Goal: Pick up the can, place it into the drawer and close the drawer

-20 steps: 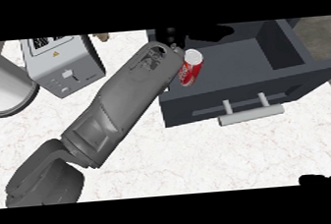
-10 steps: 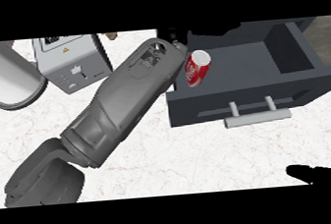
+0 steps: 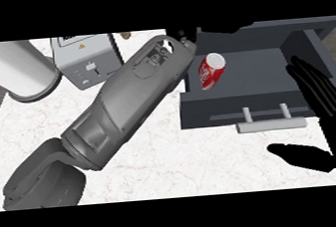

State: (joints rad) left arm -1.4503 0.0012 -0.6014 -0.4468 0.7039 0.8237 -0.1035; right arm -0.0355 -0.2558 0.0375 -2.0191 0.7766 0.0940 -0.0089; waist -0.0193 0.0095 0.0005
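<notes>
The red can (image 3: 212, 72) stands upright inside the open dark grey drawer (image 3: 258, 101), near its left wall. My left forearm runs from the lower left up to the drawer's back left corner. Only a small black part of my left hand (image 3: 185, 36) shows there, just above and left of the can; I cannot see whether it touches the can. My right hand (image 3: 325, 105) is at the right edge, open with straight fingers, over the drawer's right side beside its light grey handle (image 3: 271, 124).
A grey boxy appliance (image 3: 86, 59) stands at the back left of the white marble counter (image 3: 174, 160). A large white cylinder (image 3: 12, 68) lies further left. The drawer juts out toward me over the counter's right part.
My right hand has risen into view from the lower right corner to the drawer's right side. The can stays by the drawer's left wall. My left forearm has barely moved.
</notes>
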